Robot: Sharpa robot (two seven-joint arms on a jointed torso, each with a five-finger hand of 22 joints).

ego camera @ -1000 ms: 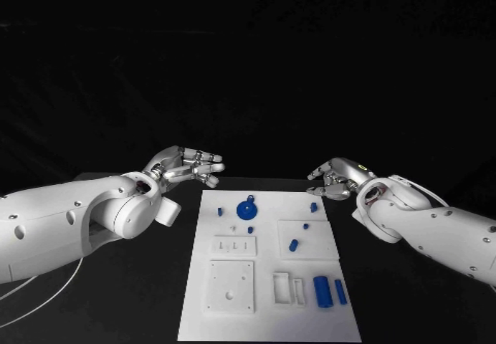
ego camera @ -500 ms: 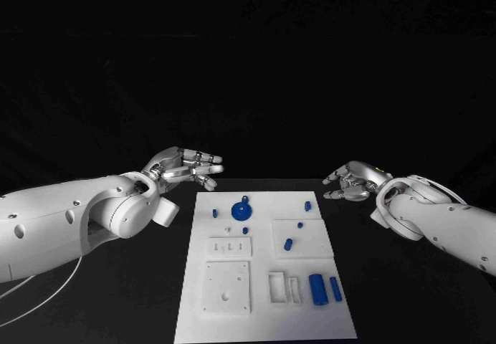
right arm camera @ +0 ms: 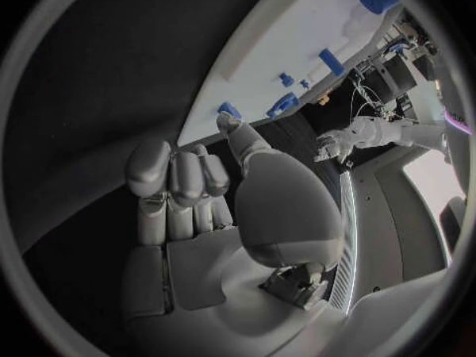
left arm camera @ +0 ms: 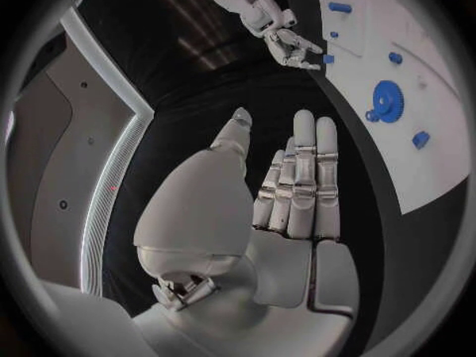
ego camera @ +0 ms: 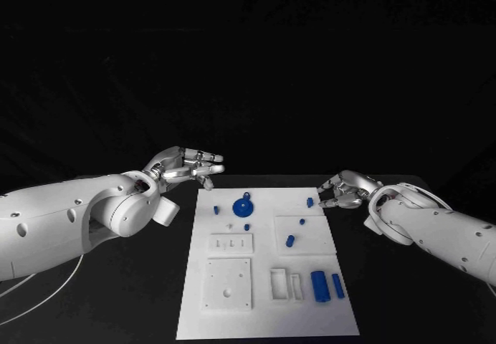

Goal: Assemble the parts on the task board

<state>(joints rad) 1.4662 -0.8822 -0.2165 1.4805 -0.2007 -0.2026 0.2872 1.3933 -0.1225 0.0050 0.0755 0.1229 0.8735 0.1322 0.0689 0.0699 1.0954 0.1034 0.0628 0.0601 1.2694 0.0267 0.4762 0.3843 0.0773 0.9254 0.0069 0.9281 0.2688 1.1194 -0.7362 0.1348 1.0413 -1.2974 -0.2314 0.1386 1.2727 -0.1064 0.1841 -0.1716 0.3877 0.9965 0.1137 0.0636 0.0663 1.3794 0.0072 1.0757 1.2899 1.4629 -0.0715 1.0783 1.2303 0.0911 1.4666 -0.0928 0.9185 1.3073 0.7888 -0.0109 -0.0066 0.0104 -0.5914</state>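
The white task board (ego camera: 264,315) lies lengthwise in the middle of the table. A blue gear (ego camera: 243,208) sits near its far end, with small blue pegs (ego camera: 289,241) scattered around it. Two blue cylinders (ego camera: 320,285) lie on the near right part. My left hand (ego camera: 191,167) hovers off the board's far left corner, fingers straight and close together, holding nothing. My right hand (ego camera: 344,190) hangs beside the far right corner, just right of a small blue peg (ego camera: 310,203). Its fingers (right arm camera: 178,178) are curled in and the thumb reaches toward that peg (right arm camera: 229,109); nothing is in it.
White raised blocks with slots and holes (ego camera: 229,285) take up the near half of the board. Black table surface (ego camera: 413,301) runs on both sides of the board, and a white cable (ego camera: 41,304) loops by my left arm.
My right hand swung out to the right, then came back lower and closer to the board's far right corner. The left hand has stayed where it was.
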